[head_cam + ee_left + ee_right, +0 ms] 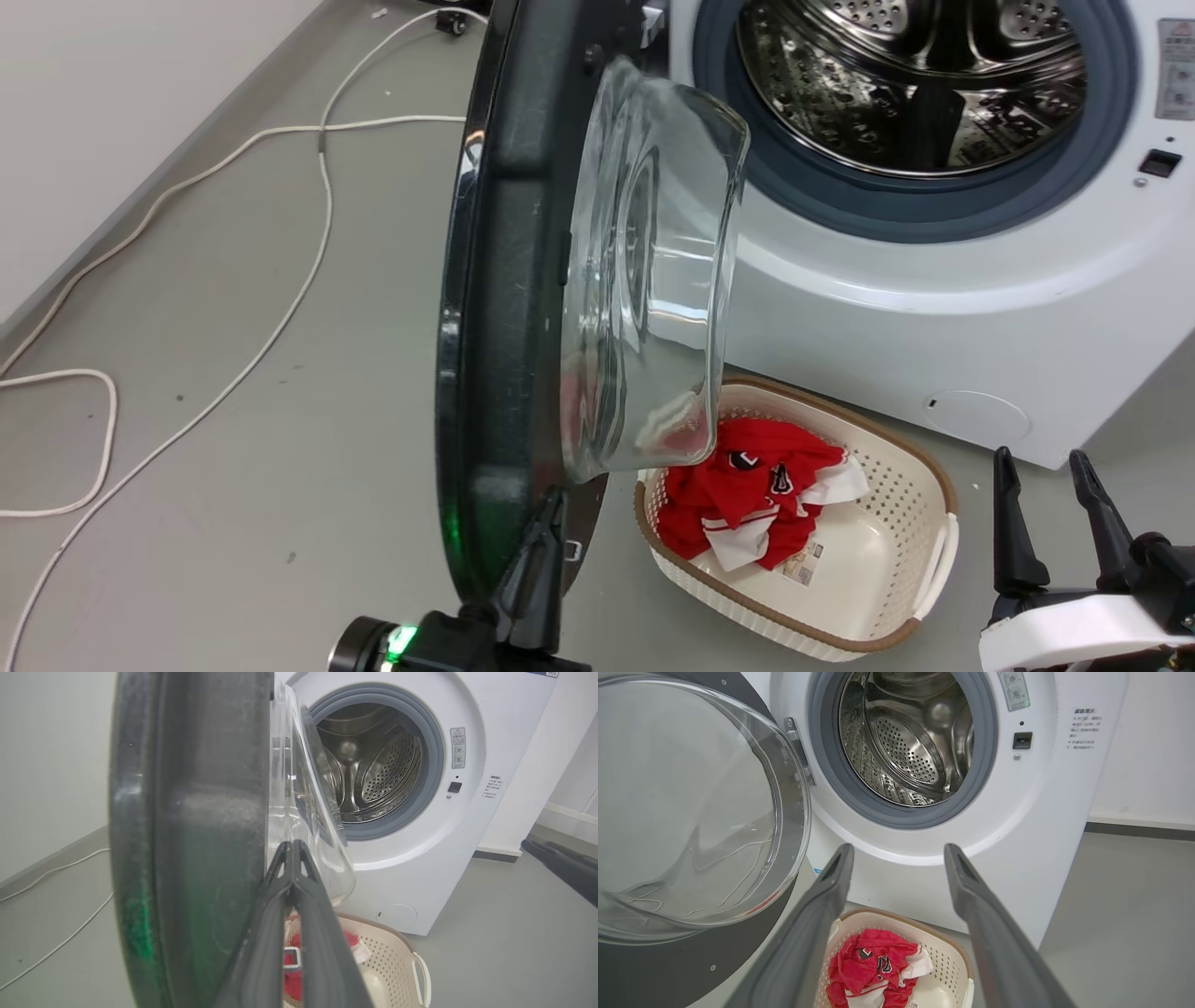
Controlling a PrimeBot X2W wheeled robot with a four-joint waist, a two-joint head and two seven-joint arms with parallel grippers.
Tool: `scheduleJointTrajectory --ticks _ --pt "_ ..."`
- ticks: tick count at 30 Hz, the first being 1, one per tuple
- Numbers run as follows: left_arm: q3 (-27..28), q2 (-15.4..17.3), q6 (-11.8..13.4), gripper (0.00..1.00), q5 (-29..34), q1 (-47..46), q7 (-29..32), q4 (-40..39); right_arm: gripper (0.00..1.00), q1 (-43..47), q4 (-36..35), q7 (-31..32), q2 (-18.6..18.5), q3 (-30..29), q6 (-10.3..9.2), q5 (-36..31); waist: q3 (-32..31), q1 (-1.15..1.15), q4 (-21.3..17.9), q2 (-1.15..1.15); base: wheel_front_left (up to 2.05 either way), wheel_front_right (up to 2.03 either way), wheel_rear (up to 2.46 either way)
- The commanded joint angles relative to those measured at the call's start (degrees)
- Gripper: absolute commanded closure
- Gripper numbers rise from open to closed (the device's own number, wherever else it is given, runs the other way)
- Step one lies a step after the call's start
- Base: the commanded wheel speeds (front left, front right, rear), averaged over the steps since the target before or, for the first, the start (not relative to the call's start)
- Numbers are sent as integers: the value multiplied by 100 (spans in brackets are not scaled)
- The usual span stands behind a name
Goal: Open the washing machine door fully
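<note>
The washing machine door (504,280) stands swung out from the washing machine (934,308), edge-on to my head view, its clear glass bowl (653,261) bulging to the right. The steel drum (915,75) is exposed inside the grey-blue ring. My left gripper (553,509) is shut with nothing between its fingers. It lies against the door's inner face at the lower rim, just under the bowl; the left wrist view shows the left gripper (293,845) with tips pressed together beside the door (196,835). My right gripper (1041,459) hangs open at the lower right, clear of the machine (1031,812).
A cream laundry basket (910,485) holding a red garment (747,485) sits on the floor under the door and in front of the machine. White cables (280,280) trail over the grey floor at the left, near a wall (93,93). A round white filter cover (980,415) sits low on the machine.
</note>
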Motion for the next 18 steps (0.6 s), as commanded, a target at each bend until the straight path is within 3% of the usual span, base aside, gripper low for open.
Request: scheduleJointTrajectory --ticks 1,9,18 --pt "137 56 56 100 -63 57 -20 -3 0 36 -34 4 7 -10 -4 -10 35 0 82 0 0 0 0" --pt "924 268 44 100 -342 -3 -59 43 0 -19 -69 65 6 18 -4 -46 115 0 112 0 0 0 0" --pt "2174 306 -160 100 -646 -148 -65 159 0 -84 -99 135 6 -38 -4 -65 212 0 -5 0 0 0 0"
